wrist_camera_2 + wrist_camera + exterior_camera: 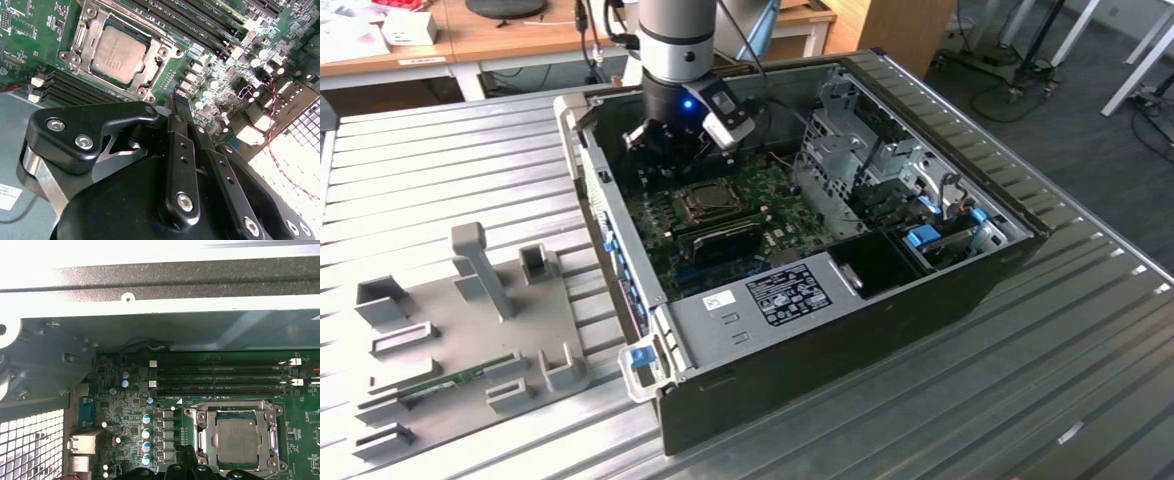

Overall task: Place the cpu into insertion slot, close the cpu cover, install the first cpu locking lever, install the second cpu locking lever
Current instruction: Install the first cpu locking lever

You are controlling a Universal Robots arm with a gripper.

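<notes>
**Pincer poised at the processor socket**
The cpu [119,52] sits in the insertion slot [707,200] under the lowered cpu cover [83,36]. The pincer [181,100], pressed together and empty, hangs just beside it. The lever-locking step seems in hand, calling for a precise push.

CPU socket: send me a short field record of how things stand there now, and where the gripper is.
cpu: lies flat in the insertion slot, metal top up
cpu cover: down, its frame around the cpu
gripper: over the motherboard, beside the slot, off the cpu
memory slots: long black rows alongside the slot
case: open, board lying inside
</notes>
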